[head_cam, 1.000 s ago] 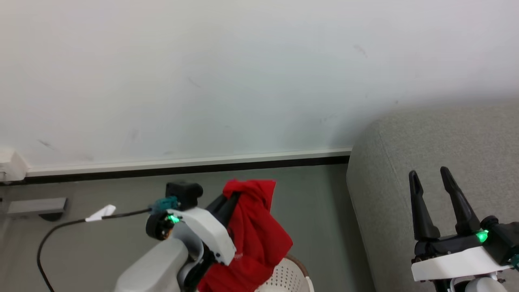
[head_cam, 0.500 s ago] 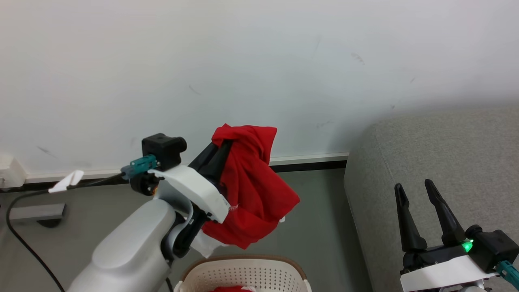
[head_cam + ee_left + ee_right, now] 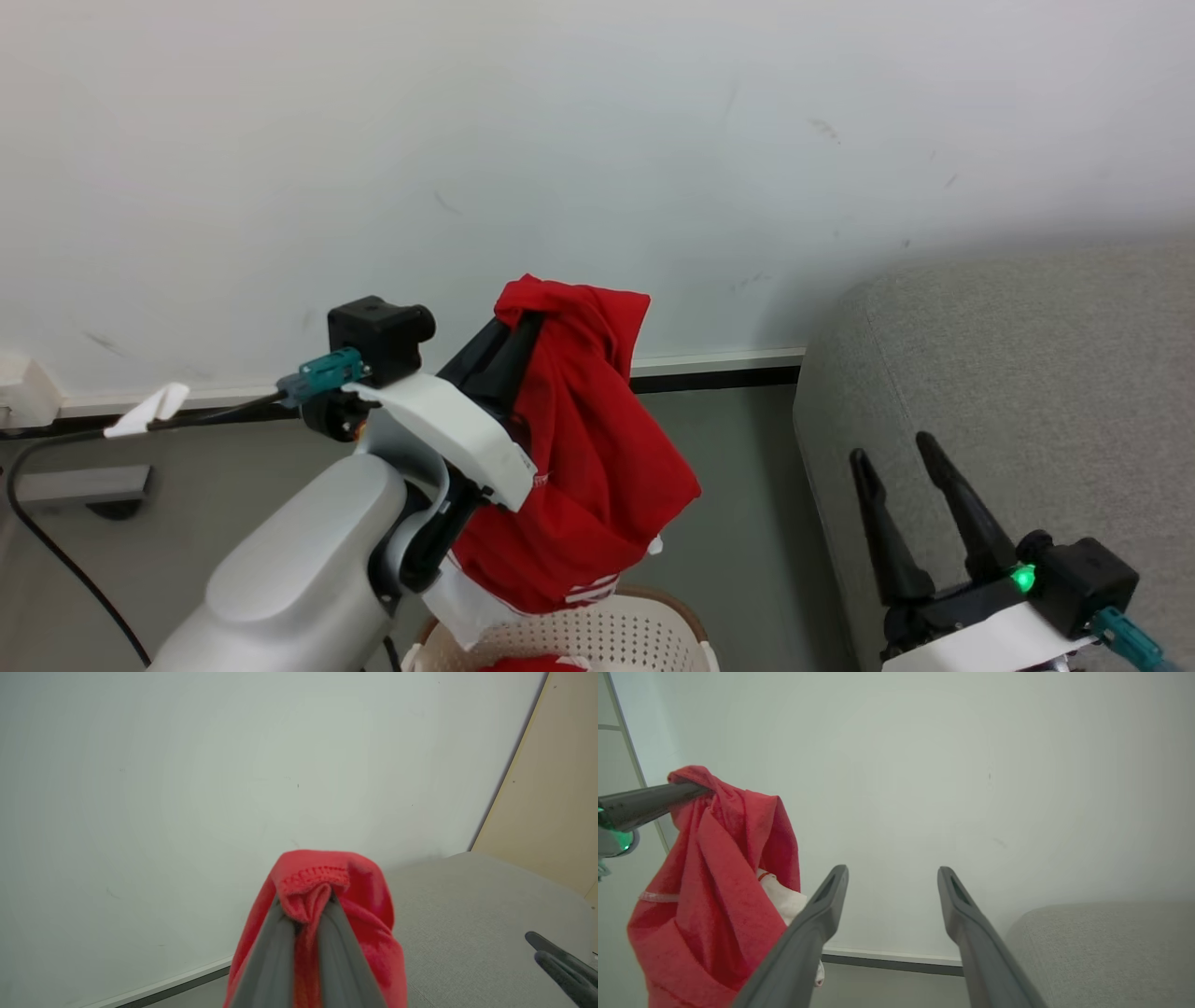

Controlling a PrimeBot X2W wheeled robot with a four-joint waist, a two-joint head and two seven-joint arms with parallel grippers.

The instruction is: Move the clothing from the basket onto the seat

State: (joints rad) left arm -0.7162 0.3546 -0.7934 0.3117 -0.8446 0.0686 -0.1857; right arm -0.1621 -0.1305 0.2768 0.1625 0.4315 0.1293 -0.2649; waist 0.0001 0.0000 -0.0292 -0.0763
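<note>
My left gripper (image 3: 518, 322) is shut on a red garment (image 3: 579, 476) with white trim, which hangs from its fingertips above the cream basket (image 3: 635, 630). In the left wrist view a fold of the red garment (image 3: 322, 882) bulges over the closed fingers (image 3: 268, 956). More red cloth (image 3: 532, 665) lies inside the basket at the bottom edge. The grey sofa (image 3: 1027, 373) stands to the right. My right gripper (image 3: 901, 462) is open and empty in front of the sofa; its wrist view shows the spread fingers (image 3: 817, 919) and the hanging red garment (image 3: 714, 891) to the left.
A white wall (image 3: 560, 140) with a white-and-black baseboard (image 3: 719, 369) runs behind. A black cable (image 3: 56, 551) trails over the grey floor (image 3: 738, 504) at the left, near a low grey box (image 3: 79, 485).
My left gripper lifted the red garment up out of the basket, then held nearly still. The right gripper slid down and left in the head view. The camera stayed nearly still, with more of the basket now showing.
</note>
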